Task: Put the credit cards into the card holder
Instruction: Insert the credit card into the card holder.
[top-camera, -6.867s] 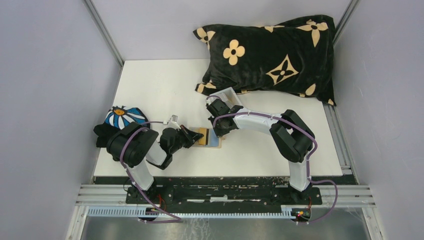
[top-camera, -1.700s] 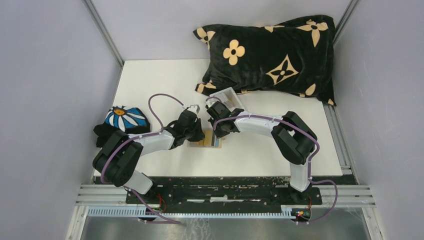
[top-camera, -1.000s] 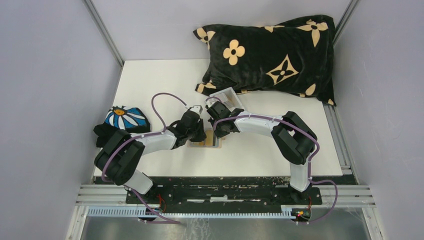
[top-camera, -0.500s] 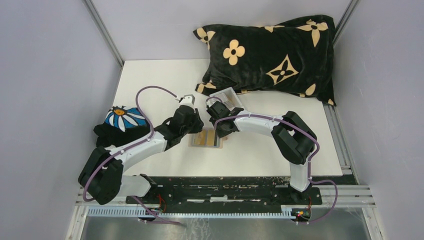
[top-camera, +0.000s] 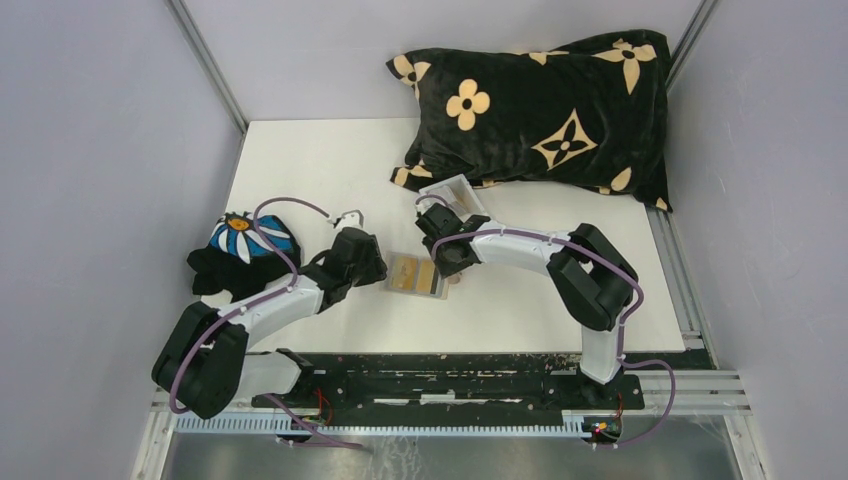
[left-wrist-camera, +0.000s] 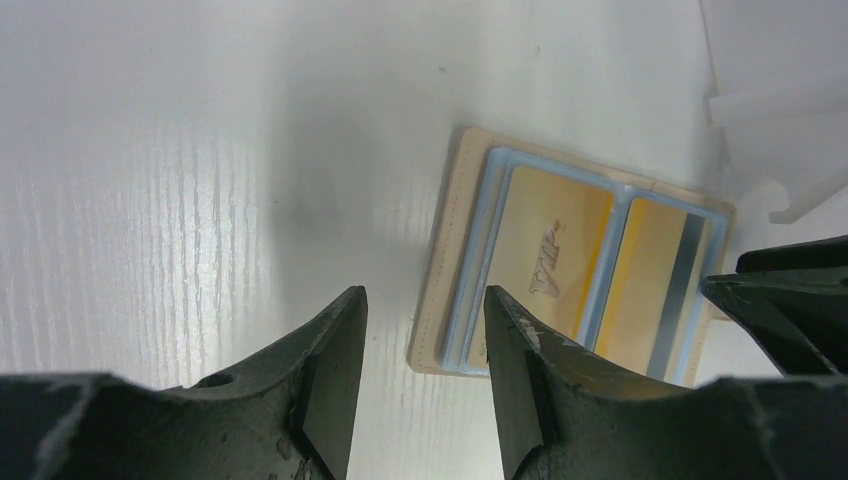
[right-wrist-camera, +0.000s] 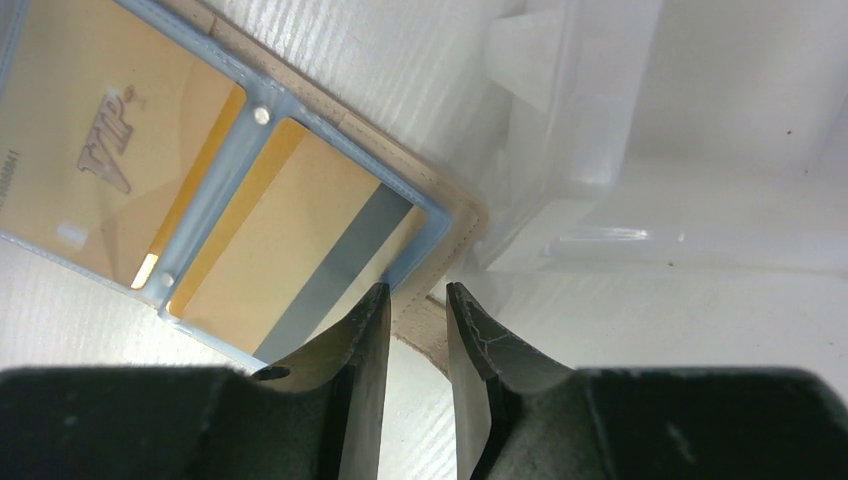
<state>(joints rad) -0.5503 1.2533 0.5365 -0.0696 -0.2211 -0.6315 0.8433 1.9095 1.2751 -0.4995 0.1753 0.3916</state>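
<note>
Drawn back since half a second ago, the left gripper (left-wrist-camera: 422, 300) now hangs just left of the card holder (left-wrist-camera: 440, 285), its fingers apart with nothing between them. That card holder lies open and flat on the table (top-camera: 300, 170). Two yellowish credit cards (left-wrist-camera: 550, 255) sit in its blue-edged sleeves (right-wrist-camera: 262, 116), one marked VIP, the other with a grey stripe. Over the card holder's right corner stands the right gripper (right-wrist-camera: 416, 292), jaws a narrow gap apart, clamping nothing. A clear box (right-wrist-camera: 600, 120) sits just beyond that corner.

Bright even overhead light, soft shadows, blurred close foreground
</note>
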